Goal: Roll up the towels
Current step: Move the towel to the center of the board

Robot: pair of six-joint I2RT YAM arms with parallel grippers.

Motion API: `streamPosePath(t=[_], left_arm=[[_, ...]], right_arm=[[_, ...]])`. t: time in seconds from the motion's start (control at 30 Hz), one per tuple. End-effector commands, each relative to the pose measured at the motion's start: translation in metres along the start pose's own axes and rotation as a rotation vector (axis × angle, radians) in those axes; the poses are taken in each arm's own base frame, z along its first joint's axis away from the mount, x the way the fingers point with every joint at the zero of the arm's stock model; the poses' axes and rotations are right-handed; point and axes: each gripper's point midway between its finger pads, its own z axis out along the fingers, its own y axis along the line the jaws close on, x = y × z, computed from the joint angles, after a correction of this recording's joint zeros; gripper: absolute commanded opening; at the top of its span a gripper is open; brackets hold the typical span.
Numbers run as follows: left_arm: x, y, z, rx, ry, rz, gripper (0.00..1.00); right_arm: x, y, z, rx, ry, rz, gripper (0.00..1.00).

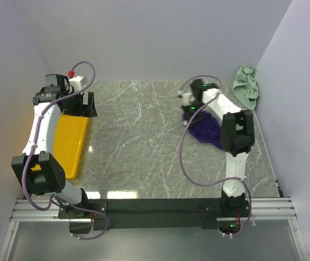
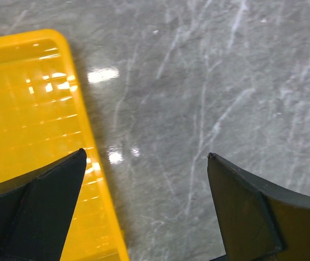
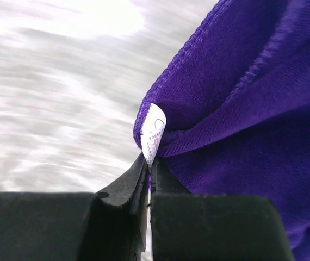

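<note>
Right gripper point(image 3: 149, 169) clamped, seemingly on purple towel point(image 3: 242, 109)'s tag point(image 3: 154, 133).

The tray point(image 1: 70, 144) lay along the left side of the table point(image 1: 144, 152), its far end beneath the left gripper point(image 1: 83, 107), one finger above the tray and the other above the table. The nearer towel point(image 1: 208, 130) lay heaped right of centre, under the right arm, with the right gripper point(image 1: 189, 111) clamped on its left corner. The farther towel point(image 1: 247, 87) sat bunched in the far right corner, behind the first
</note>
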Motion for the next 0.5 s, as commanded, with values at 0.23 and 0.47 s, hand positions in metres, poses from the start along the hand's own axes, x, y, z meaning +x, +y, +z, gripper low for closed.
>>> streamPosePath(t=[0.23,0.47], left_arm=[[-0.004,-0.028,0.003,0.155,-0.016,-0.095,0.99],[0.025,-0.058,0.028,0.334,0.026,-0.178,0.89]], right_arm=[[-0.079,0.175,-0.026,-0.371,-0.177,-0.19,0.86],[-0.08,0.13,-0.068,-0.117,-0.318,-0.246,0.81]])
